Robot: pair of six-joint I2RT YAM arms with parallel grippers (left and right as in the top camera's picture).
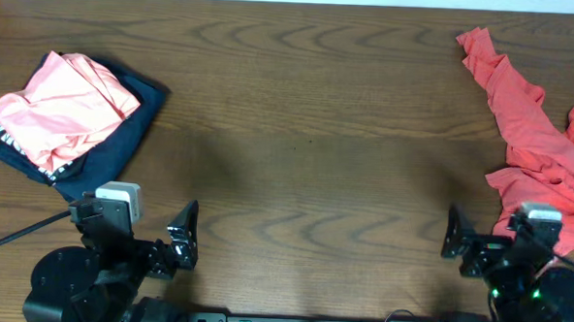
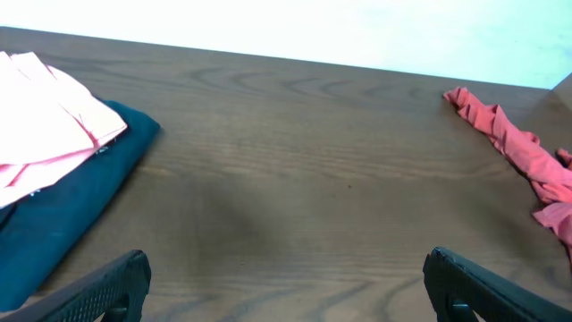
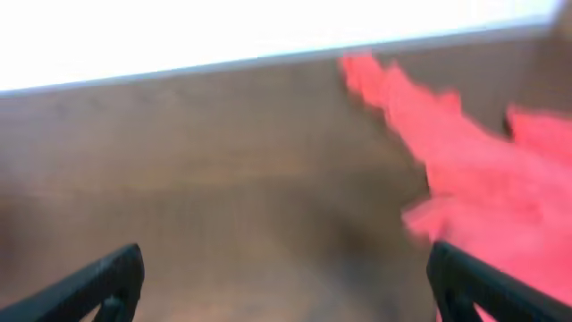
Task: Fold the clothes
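Note:
A crumpled red garment [image 1: 540,143] lies unfolded at the right edge of the table; it also shows in the left wrist view [image 2: 518,152] and, blurred, in the right wrist view [image 3: 483,179]. A folded pink garment [image 1: 61,107] rests on a folded dark blue garment [image 1: 123,134] at the left; both show in the left wrist view [image 2: 45,134], [image 2: 63,215]. My left gripper [image 1: 182,239] is open and empty near the front edge, also in its wrist view [image 2: 286,286]. My right gripper [image 1: 455,241] is open and empty just left of the red garment, also in its wrist view [image 3: 286,286].
The wooden table [image 1: 308,133] spreads between the two piles. A black cable [image 1: 12,236] runs off the front left. The table's far edge meets a pale wall.

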